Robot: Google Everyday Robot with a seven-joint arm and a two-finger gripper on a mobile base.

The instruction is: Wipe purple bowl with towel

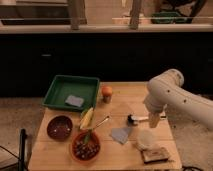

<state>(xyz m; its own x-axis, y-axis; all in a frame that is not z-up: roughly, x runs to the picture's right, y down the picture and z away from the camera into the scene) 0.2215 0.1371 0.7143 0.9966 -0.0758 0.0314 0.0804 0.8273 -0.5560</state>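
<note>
The purple bowl [59,127] sits at the front left of the wooden table [125,102], dark maroon and upright. The towel [121,134], a small pale grey-blue creased cloth, lies flat near the table's middle front. My gripper [154,122] hangs down from the white arm [170,95] over the right part of the table. It is a little to the right of the towel and above it, far from the purple bowl. Nothing shows in it.
An orange-brown bowl [86,146] with speckled contents stands in front of the purple bowl's right side. A green tray [60,87] holds a blue-grey piece [74,101]. There are also an orange object [107,92], a yellow-green item [87,118], a brush-like tool [132,119], a white round thing [146,139] and a brown block [154,155].
</note>
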